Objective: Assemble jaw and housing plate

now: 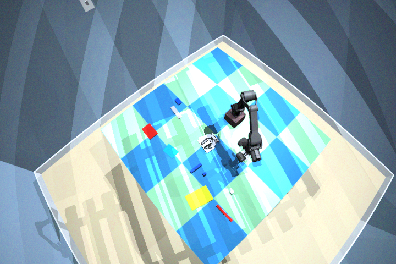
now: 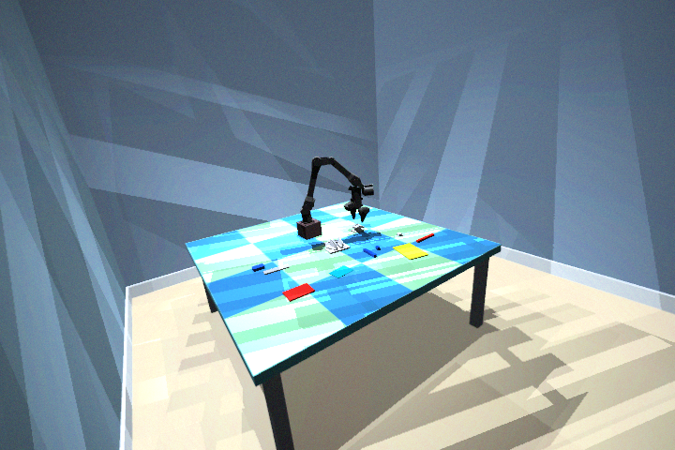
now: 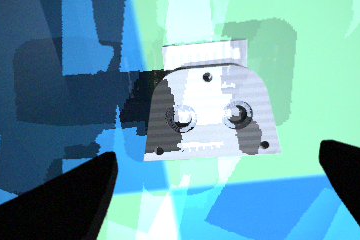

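Note:
The grey-white housing plate (image 3: pixel 208 92) (image 2: pixel 358 228) lies on the table with two ringed round openings and small holes facing up. A ribbed white part shows at its upper edge in the wrist view. In the top view the arm hides most of it. The white base (image 1: pixel 207 151) (image 2: pixel 330 249) lies nearer the middle, with the grey and white jaws (image 1: pixel 208 142) (image 2: pixel 337 243) on it. Pins and teeth are too small to tell. My gripper (image 1: pixel 242 149) (image 2: pixel 358 219) (image 3: pixel 215 155) is open and empty above the housing plate, which is ahead of the fingertips in the wrist view.
A blue bar (image 1: pixel 196 168) (image 2: pixel 369 252), a yellow sheet (image 1: pixel 199 197) (image 2: pixel 410 250), a red stick (image 1: pixel 224 213) (image 2: pixel 425 237), a cyan sheet (image 1: pixel 170 150) (image 2: pixel 341 271) and a red sheet (image 1: pixel 149 131) (image 2: pixel 298 292) lie around. A white strip (image 1: pixel 175 111) (image 2: pixel 276 270) lies beside a blue block (image 1: pixel 178 100) (image 2: pixel 258 267).

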Available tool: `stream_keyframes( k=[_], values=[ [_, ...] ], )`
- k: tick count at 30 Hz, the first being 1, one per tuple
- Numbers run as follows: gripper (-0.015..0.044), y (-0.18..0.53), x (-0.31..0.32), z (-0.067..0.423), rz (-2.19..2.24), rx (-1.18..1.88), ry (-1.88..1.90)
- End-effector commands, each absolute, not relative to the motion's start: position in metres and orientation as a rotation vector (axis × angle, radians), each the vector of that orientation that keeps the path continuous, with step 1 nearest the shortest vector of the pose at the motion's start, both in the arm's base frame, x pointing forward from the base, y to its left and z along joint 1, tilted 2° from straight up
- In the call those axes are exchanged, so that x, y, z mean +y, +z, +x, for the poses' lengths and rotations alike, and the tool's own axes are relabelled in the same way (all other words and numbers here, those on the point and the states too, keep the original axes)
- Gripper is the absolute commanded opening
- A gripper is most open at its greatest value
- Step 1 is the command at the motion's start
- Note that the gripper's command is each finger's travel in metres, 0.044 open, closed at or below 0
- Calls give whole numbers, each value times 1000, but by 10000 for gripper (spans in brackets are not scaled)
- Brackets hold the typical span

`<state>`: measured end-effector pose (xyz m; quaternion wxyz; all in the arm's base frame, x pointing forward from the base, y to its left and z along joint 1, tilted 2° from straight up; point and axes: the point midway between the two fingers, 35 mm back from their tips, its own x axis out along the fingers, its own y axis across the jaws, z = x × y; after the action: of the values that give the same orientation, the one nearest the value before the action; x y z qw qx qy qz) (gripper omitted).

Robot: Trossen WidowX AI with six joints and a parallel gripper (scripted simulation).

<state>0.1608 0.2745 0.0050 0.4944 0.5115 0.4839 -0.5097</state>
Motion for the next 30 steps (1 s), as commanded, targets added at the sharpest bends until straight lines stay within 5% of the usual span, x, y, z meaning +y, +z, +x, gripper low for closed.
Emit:
stream_keyframes(
  k=[1,30],
  values=[
    [440,-1,274,160,1232,1176,-1236],
    [440,-34,276,162,1232,1176,-1236]
  ],
)
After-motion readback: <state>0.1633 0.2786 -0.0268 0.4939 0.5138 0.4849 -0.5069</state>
